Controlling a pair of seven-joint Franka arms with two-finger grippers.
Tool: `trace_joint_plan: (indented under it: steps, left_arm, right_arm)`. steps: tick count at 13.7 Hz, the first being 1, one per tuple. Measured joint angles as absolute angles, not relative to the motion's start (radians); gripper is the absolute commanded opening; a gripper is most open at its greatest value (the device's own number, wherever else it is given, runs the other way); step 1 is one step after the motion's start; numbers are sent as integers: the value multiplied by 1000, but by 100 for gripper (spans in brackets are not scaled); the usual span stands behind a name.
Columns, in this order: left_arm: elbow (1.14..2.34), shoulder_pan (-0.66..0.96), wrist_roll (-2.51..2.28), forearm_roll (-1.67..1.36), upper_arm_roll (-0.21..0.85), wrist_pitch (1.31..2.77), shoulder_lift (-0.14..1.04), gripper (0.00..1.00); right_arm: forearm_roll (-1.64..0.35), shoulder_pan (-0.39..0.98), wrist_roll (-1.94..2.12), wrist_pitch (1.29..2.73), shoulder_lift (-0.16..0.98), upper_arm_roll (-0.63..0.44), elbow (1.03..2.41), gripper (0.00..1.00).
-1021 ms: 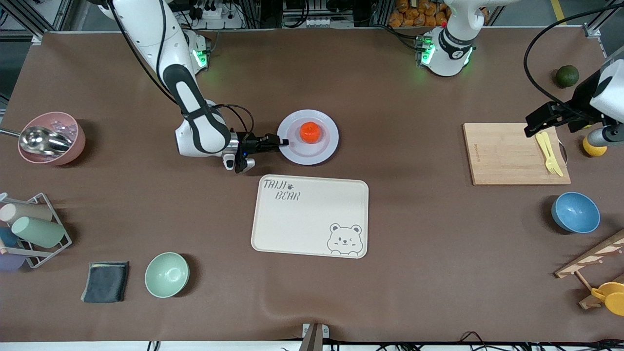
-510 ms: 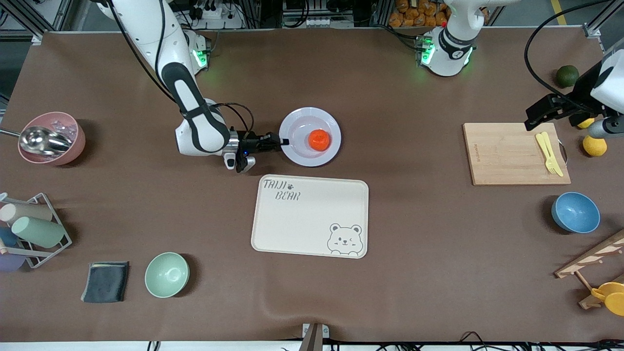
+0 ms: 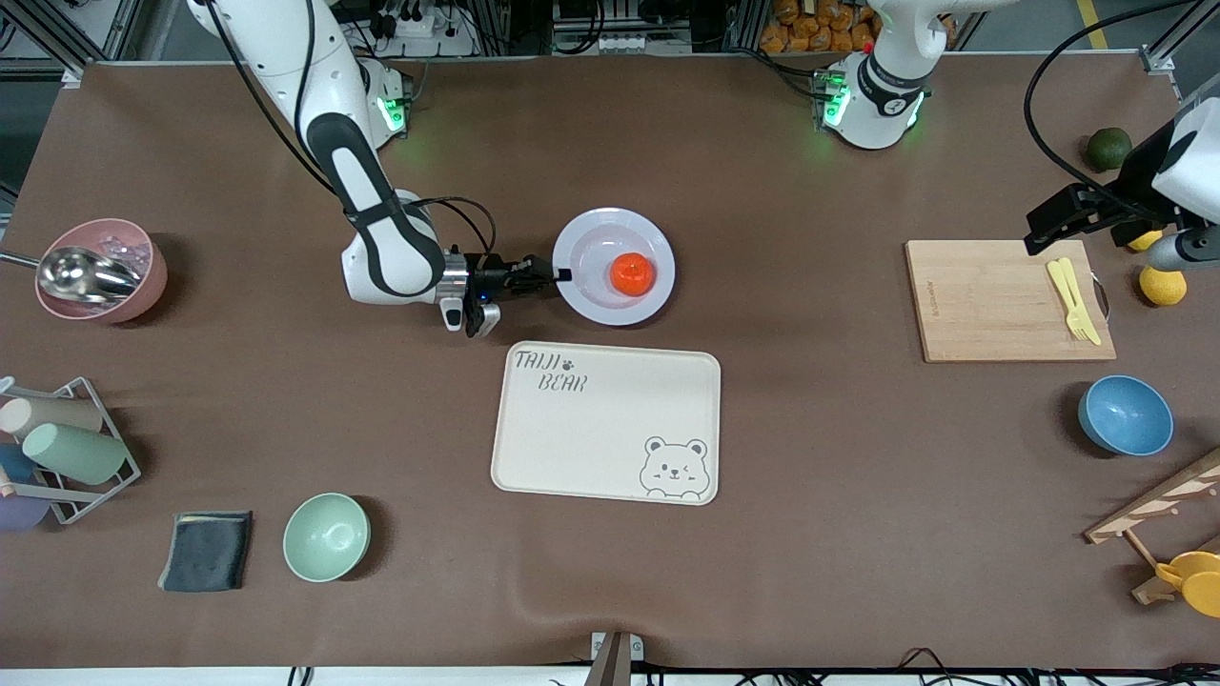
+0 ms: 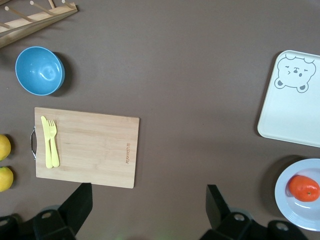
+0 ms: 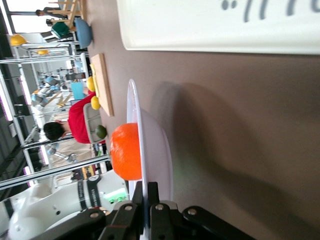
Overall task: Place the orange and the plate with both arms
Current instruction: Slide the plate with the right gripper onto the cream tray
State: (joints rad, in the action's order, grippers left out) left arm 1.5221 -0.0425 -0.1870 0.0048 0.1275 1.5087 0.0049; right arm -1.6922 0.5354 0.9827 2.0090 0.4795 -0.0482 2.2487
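Lavender-white, the plate [image 3: 614, 266] is lifted just off the desk [image 3: 820, 534], its rim clamped by the right pincer [image 3: 560, 275], farther from the front camera than the bear tray [image 3: 606, 421]. The orange [image 3: 632, 273] sits in it. The left pincer [image 4: 145, 210] waits spread apart, over the cutting board [image 3: 1008, 301].

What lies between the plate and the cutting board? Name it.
Nothing: in the front view only bare brown table runs between the plate, gripped at its rim by the right hand, and the cutting board.

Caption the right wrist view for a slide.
Right gripper clamps the plate by its rim, the orange sitting on it.
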Motion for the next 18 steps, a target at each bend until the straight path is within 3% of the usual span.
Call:
trace_joint_plan:
  steps: [5,10,18]
  left_arm:
    - [1522,-43,-187,5,128,1509,5,100]
    - [1522,-43,-187,5,128,1509,6,100]
    - [1523,-43,-187,5,128,1509,6,100]
  right_arm:
    - [-1764,496,970,1969,479,-54,2237,0]
    - [-1787,487,848,1975,477,-61,2140,0]
    - [-1787,432,813,2122,546,-62,1984,0]
